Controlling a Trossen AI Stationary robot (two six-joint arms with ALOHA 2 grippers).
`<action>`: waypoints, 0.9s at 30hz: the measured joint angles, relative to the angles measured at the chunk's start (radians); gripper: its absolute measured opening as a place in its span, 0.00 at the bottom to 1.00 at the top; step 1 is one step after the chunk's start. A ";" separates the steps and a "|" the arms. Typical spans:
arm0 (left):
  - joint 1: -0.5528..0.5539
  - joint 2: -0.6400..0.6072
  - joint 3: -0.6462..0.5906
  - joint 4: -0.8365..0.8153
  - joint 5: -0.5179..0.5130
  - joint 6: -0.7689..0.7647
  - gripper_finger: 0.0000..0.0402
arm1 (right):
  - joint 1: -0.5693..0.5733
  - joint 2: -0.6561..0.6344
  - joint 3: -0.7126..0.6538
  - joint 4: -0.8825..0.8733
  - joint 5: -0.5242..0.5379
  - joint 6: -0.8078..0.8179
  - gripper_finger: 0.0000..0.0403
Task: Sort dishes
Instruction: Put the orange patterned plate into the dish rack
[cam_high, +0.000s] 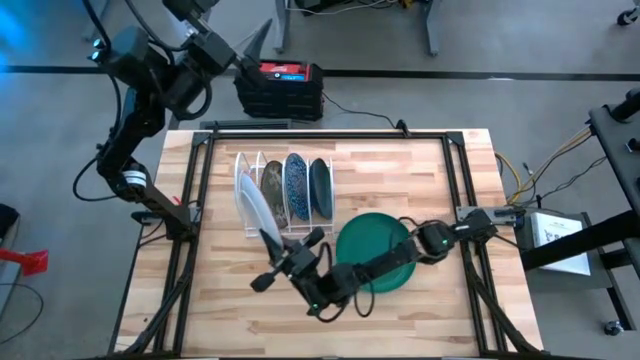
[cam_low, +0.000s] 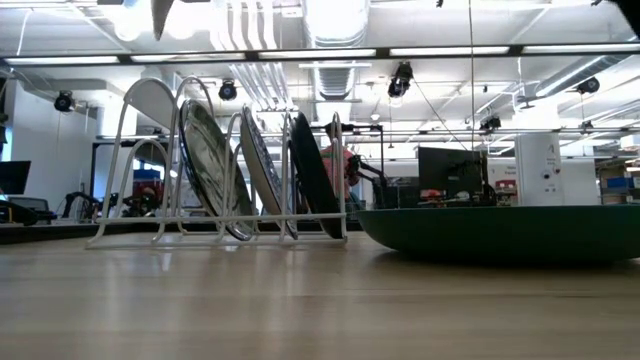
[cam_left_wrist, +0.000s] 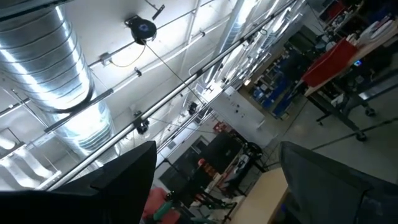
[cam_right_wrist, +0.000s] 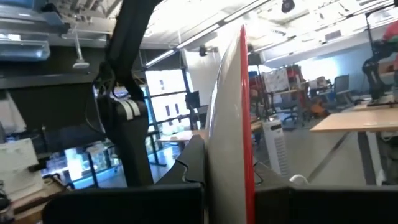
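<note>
My right gripper (cam_high: 274, 256) reaches across the table's near middle, shut on a white plate (cam_high: 256, 208) with a red edge. The plate is held on edge over the left end of the white wire rack (cam_high: 250, 232). In the rack stand a greyish-brown plate (cam_high: 272, 190), a blue speckled plate (cam_high: 296, 186) and a dark plate (cam_high: 320, 187), each on its rim between the wires. A dark green plate (cam_high: 372, 252) lies flat on the table to the rack's right. My left gripper (cam_high: 255, 45) is raised beyond the table's far left corner, open and empty. My right gripper pinches the white plate's rim (cam_right_wrist: 229, 177) between its two fingers (cam_right_wrist: 124, 202). It comes roughly level from the table's near right side. The plate stands on edge beyond the fingers, its face white and its edge red, lifted clear of the table.
A black and red box (cam_high: 280, 88) sits on the floor beyond the table's far edge. Black frame rails (cam_high: 200, 200) run along the table's left and right sides. Bare wood lies near the front edge and at the far right.
</note>
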 joint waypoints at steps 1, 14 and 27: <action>0.000 0.000 0.000 -0.001 0.000 -0.003 0.81 | -0.003 0.027 0.033 -0.002 0.001 -0.007 0.02; 0.000 0.003 -0.010 -0.010 0.000 -0.034 0.81 | -0.040 0.143 0.169 0.001 -0.002 0.012 0.02; 0.000 0.003 -0.013 -0.048 0.000 -0.063 0.81 | -0.063 0.143 0.169 -0.085 0.044 0.050 0.02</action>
